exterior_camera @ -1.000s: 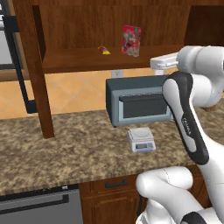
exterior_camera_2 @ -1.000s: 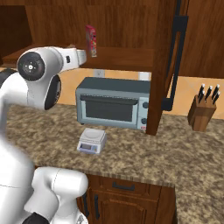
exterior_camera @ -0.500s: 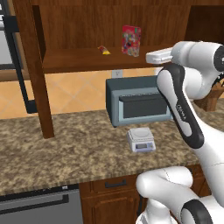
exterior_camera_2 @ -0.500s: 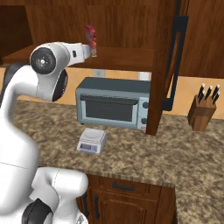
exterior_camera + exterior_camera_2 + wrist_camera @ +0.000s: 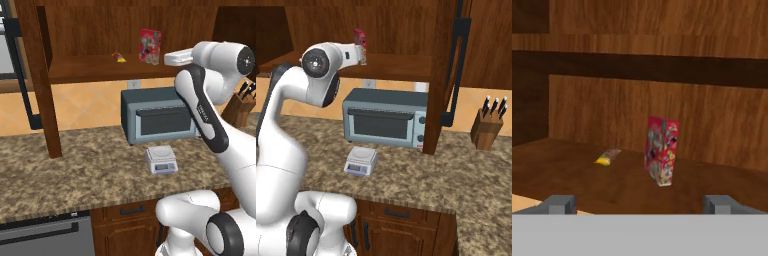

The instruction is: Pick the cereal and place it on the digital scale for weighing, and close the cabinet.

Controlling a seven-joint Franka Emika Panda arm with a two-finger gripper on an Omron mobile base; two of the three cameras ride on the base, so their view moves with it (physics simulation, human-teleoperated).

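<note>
The cereal [image 5: 661, 151] stands upright on the cabinet [image 5: 85, 35] shelf, long axis vertical, its printed front turned partly toward the arm and its narrow edge angled to the right in the hand view. A small yellow-red packet [image 5: 607, 156] lies flat just to its left. The tool [image 5: 639, 204] hovers level with the shelf, short of the box, fingers spread wide and released, grasping nothing. Below, the digital scale [image 5: 161, 160] sits on the worktop [image 5: 75, 170] before the toaster oven [image 5: 155, 114]. The cabinet doors stand open.

Arm raised, hand [image 5: 640, 204] wide open
</note>
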